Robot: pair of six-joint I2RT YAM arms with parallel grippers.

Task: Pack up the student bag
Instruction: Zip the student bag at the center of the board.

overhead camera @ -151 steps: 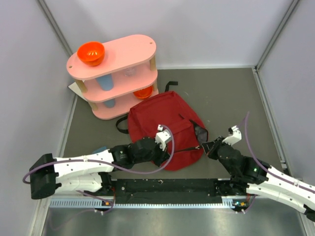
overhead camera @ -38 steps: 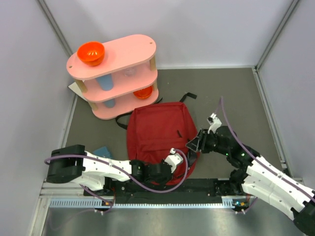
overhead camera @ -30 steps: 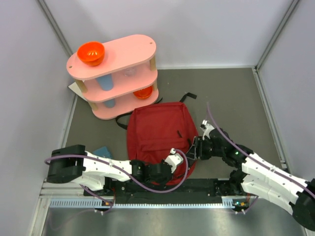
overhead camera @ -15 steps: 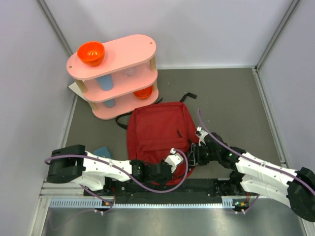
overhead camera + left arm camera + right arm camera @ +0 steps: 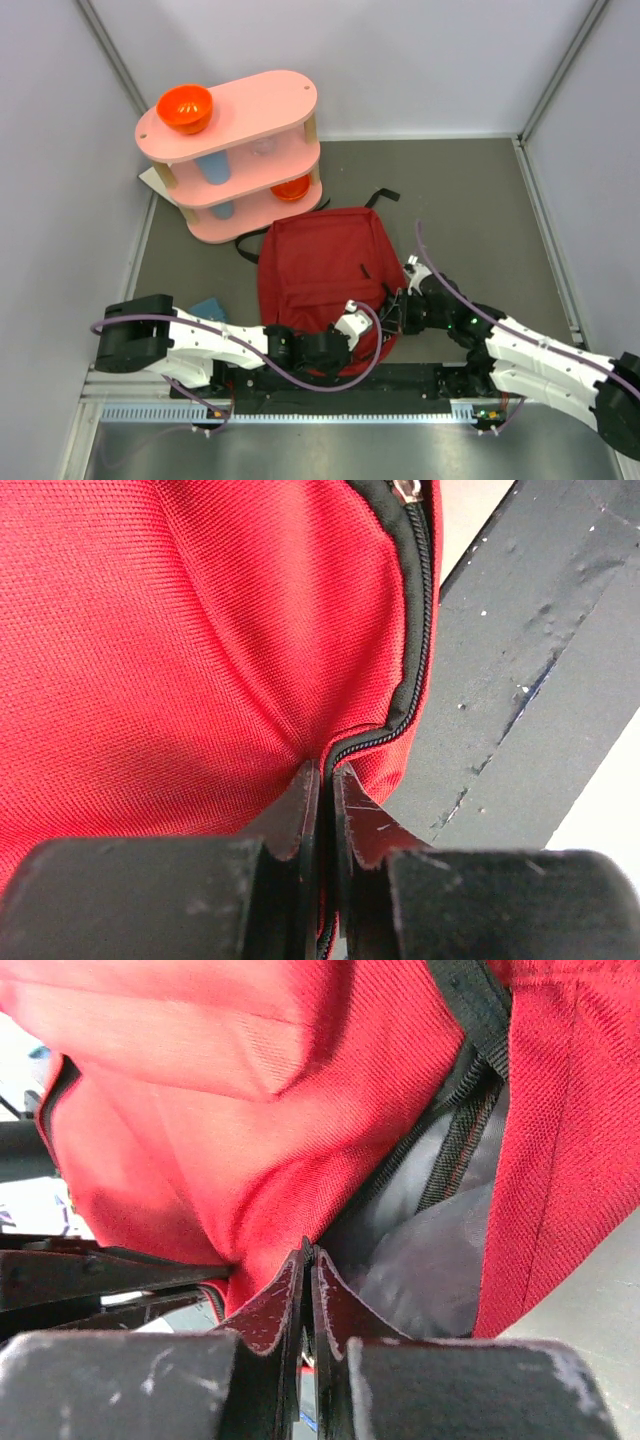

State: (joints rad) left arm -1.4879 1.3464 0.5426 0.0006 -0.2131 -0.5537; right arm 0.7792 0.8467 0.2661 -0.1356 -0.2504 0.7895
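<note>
The grey table (image 5: 470, 200) carries a pink shelf (image 5: 240, 130) and, just beside it, the red backpack (image 5: 315, 265) lying flat. The left jaws are clenched on its zip edge at the near end. The right jaws pinch the black zip pull beside the exposed grey lining (image 5: 410, 1245).

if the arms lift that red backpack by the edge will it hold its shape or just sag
Probably floppy: the dark red fabric backpack bunches into folds where the left end effector pinches its edge. It lies flat and looks unfilled, so likely light for its size. The woven cloth seems grippy, so slipping seems unlikely.
</note>
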